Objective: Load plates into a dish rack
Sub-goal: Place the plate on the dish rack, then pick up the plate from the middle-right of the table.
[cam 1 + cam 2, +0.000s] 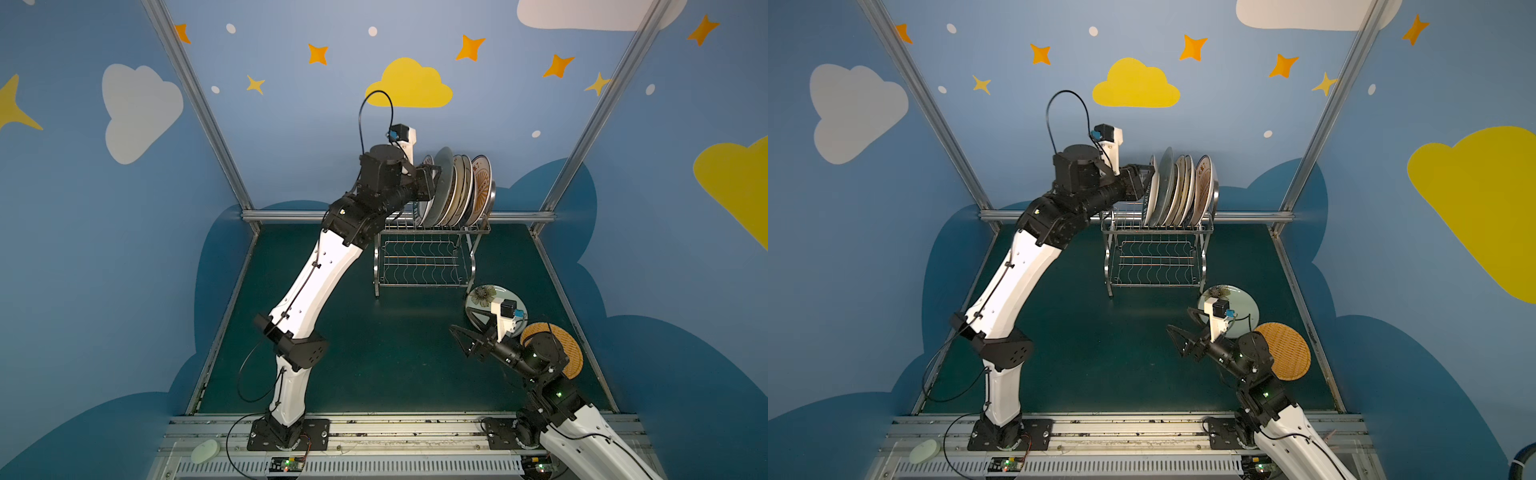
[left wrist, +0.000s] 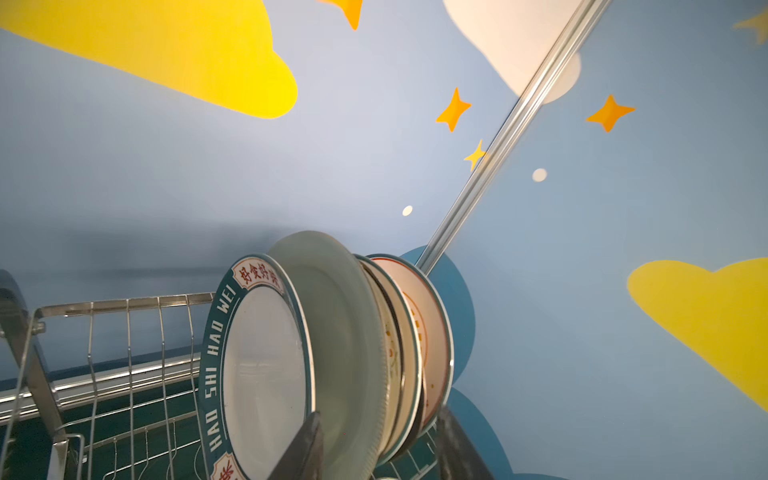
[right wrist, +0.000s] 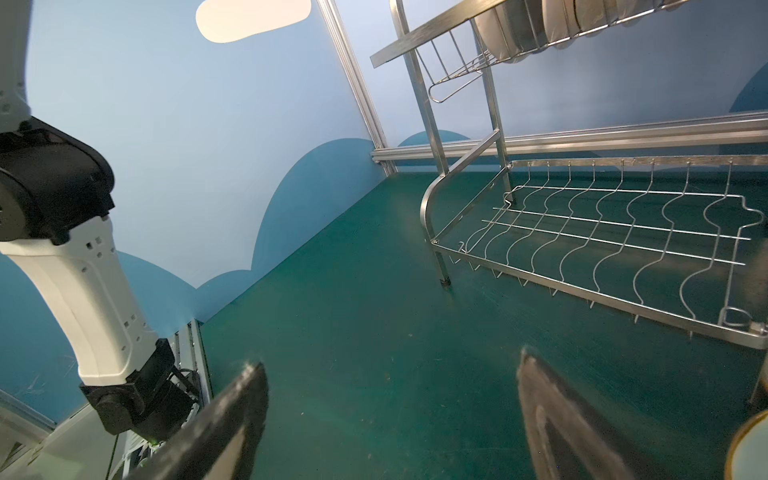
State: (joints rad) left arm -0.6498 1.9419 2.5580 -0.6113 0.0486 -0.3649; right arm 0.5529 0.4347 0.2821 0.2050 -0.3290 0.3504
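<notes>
A dark green tabletop [image 1: 374, 353] floors a blue booth painted with clouds and stars. The left arm [image 1: 316, 270] reaches from the front rail up to the top tier of the two-tier steel dish rack [image 1: 436, 230], which stands at the back of the tabletop. A row of plates [image 1: 459, 195] stands on edge in that upper shelf, packed toward its right end. A sunburst plate [image 1: 482, 187] is at the far right, a tall pale plate [image 2: 345, 332] rises above the rest, and a green-lettered plate [image 2: 216, 340] is nearest the arm. Two more plates lie flat at the front right of the tabletop, just beside each other: a pale green plate [image 1: 476, 313] with a flower and an orange woven-look plate [image 1: 575, 357], both partly under the right arm. The left claw [image 2: 380, 411] has its fingers parted by the green-lettered plate; whether it pinches that plate cannot be told. The right claw [image 3: 395, 415] is spread wide over the tabletop, holding nothing
</notes>
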